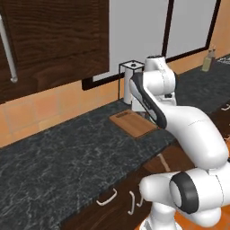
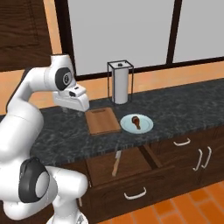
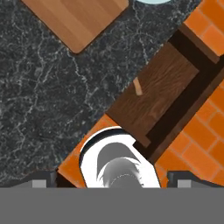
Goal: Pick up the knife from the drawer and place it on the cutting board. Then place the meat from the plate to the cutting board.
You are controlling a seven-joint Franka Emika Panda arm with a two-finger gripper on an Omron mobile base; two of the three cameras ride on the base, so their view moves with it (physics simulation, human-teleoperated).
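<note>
One drawer (image 2: 131,168) open, knife (image 2: 116,162) lying inside | round plate (image 2: 145,126) holds meat (image 2: 136,120) | flat wooden board (image 2: 102,121) left of it | gripper (image 2: 73,103) fingers: cannot tell.

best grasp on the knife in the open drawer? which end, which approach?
Take the knife from straight above, near its middle or the handle end toward the drawer front. It lies flat on the drawer floor, nothing touching it; the fingers should close across its narrow width. Gripper state is unclear.
</note>
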